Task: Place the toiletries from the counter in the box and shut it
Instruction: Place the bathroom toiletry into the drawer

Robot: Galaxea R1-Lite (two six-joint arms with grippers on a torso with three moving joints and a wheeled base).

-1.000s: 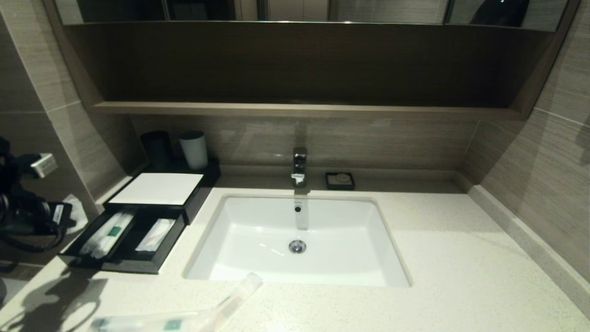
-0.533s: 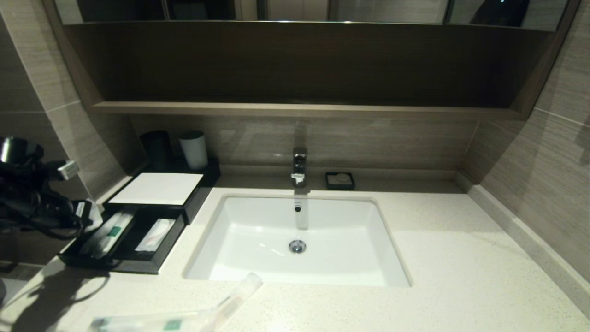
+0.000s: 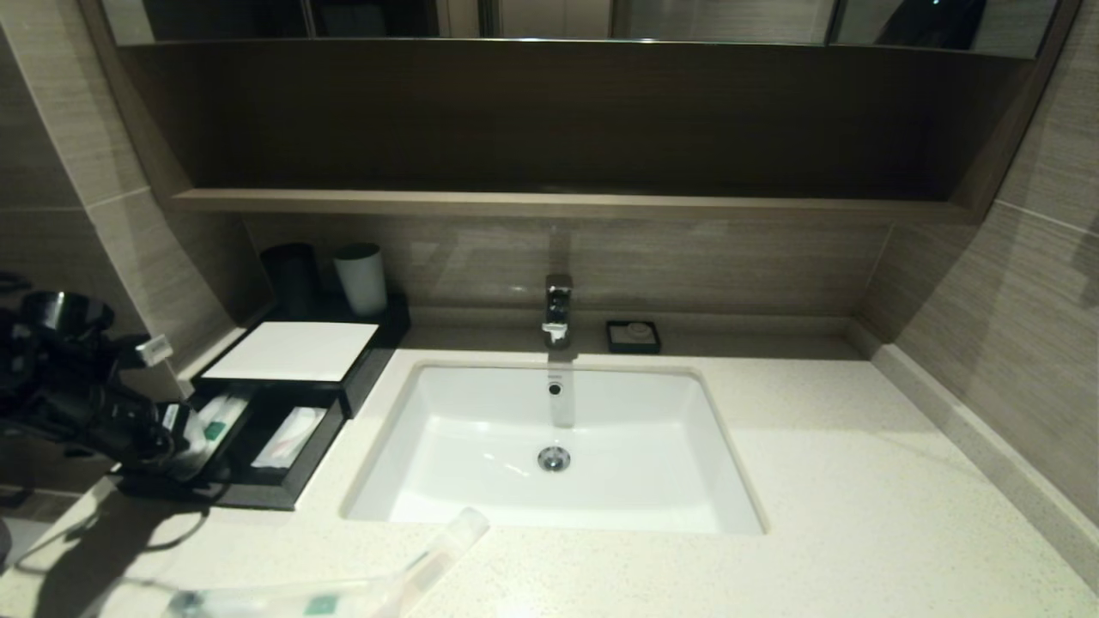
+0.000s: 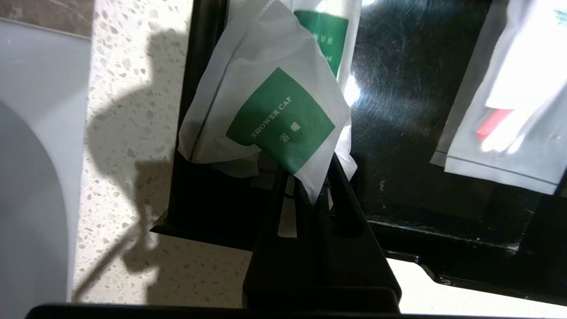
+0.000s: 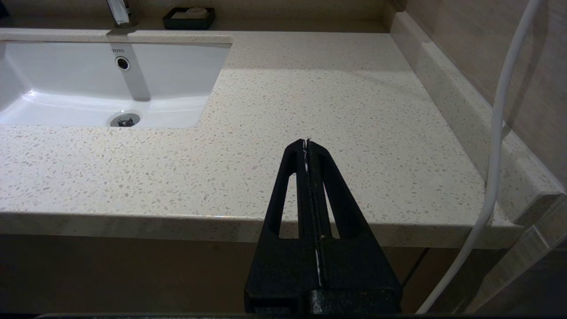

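Cream speckled stone counter (image 3: 841, 481) fills the head view, with a white rectangular sink basin (image 3: 481, 412) sunk in its middle. At far left sits the low black box (image 3: 369, 360) with a white top panel, its front drawer (image 3: 292, 489) pulled out toward the near side. The left gripper (image 3: 176, 425) hangs over the drawer's left compartment, where a slim packet (image 3: 219, 421) lies; a short pouch (image 3: 292, 436) lies in the right compartment. Another long translucent packet (image 3: 343, 596) lies on the counter's near edge.

Left wrist view: the fingers pinch a corner of a white shower-cap packet (image 4: 270, 106) with a green label, above the drawer's outer edge.

Right wrist view: the right gripper (image 5: 307, 142), jaws pressed together and empty, hovers by the counter's near right edge.
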